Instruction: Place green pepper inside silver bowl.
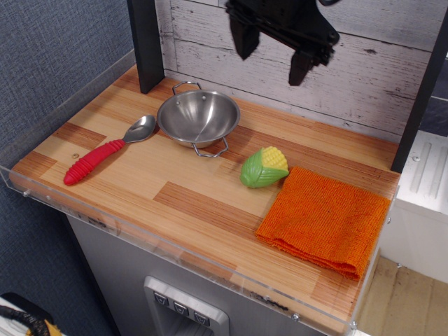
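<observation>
Glossy green plastic, the small green pepper with its yellow kernelled tip [263,168] lies on its side toward the desk's right edge, touching the folded orange woven cloth [323,219]. We judge it light, stiff and slippery, so we would pinch it across its thick middle. The round silver bowl of shiny steel [199,117] sits empty near the back edge. Our black gripper [273,49] hangs high above, prongs spread wide, holding nothing.

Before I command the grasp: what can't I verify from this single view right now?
- Gripper: body cut off by the top edge; only two spread fingers show.
- Green pepper: far side and underside hidden by itself.
- Silver bowl: far handle partly behind its rim.
</observation>
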Controlling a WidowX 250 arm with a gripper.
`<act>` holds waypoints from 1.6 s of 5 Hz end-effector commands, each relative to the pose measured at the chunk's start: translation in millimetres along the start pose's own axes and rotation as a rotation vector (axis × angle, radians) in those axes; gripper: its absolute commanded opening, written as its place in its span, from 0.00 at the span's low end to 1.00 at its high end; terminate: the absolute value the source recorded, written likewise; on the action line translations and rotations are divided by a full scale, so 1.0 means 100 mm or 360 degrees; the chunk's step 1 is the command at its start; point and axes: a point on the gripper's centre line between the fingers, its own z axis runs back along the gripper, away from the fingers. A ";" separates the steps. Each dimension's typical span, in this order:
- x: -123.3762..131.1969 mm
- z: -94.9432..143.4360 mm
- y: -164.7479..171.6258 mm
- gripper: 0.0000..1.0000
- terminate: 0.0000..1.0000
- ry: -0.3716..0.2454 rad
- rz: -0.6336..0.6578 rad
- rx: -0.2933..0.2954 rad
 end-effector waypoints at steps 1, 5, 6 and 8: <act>-0.10 -0.10 0.17 1.00 0.00 0.0068 -0.0017 -0.0081; -0.45 -0.62 -0.08 1.00 0.00 0.0241 -0.0506 -0.0173; -0.52 -0.72 -0.11 1.00 0.00 0.0297 -0.0494 -0.0208; -0.63 -0.90 -0.12 1.00 0.00 0.0381 -0.0443 -0.0240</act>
